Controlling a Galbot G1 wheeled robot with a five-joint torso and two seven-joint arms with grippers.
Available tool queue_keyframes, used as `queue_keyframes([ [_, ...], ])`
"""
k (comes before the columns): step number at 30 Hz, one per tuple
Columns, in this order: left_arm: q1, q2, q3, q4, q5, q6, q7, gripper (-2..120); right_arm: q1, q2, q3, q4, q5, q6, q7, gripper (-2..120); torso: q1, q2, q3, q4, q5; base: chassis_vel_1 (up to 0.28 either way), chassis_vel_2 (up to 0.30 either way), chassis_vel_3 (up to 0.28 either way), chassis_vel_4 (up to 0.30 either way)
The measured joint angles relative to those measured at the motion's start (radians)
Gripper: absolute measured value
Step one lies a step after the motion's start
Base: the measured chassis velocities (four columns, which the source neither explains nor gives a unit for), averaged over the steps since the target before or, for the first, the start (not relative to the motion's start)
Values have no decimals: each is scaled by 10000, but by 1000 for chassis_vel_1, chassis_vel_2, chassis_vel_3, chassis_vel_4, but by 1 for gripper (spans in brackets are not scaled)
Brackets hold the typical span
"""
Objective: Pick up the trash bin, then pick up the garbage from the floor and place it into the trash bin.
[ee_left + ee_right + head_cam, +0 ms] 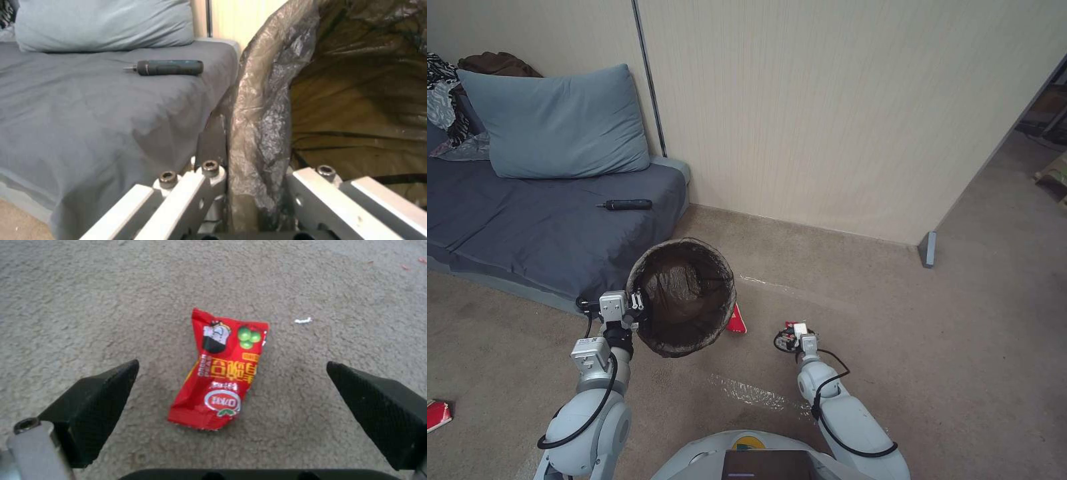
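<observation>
My left gripper (639, 301) pinches the bin (684, 297) by its rim, keeping it off the floor beside the sofa (527, 227). My right gripper (231, 396) hovers, spread wide, over the red snack packet (220, 375) on the carpet (89, 306), ready to straddle it.

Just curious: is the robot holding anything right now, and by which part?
The left tool grips the trash bin by its bag-covered rim; the right tool is open, holding nothing.

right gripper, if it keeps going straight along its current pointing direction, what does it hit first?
Most likely the red snack packet: it lies flat on the carpet, centred between the open fingers of the right gripper. Nothing shows in between, though the gap above it is hard to judge.
</observation>
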Motion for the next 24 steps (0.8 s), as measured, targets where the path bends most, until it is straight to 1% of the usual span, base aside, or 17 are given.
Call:
queue_keyframes([
  [21,60,-46,143,50,240,-94,-11,3,35,129,39,-279,-236,314,-118,100,0,0,0,0,0,0,0,0,0],
  [22,60,-47,143,50,242,-94,-11,3,58,139,40,-314,-256,329,-118,100,0,0,0,0,0,0,0,0,0],
  [24,60,-47,142,52,245,-94,-11,3,89,146,39,-384,-273,359,-119,95,0,0,0,0,0,0,0,0,0],
])
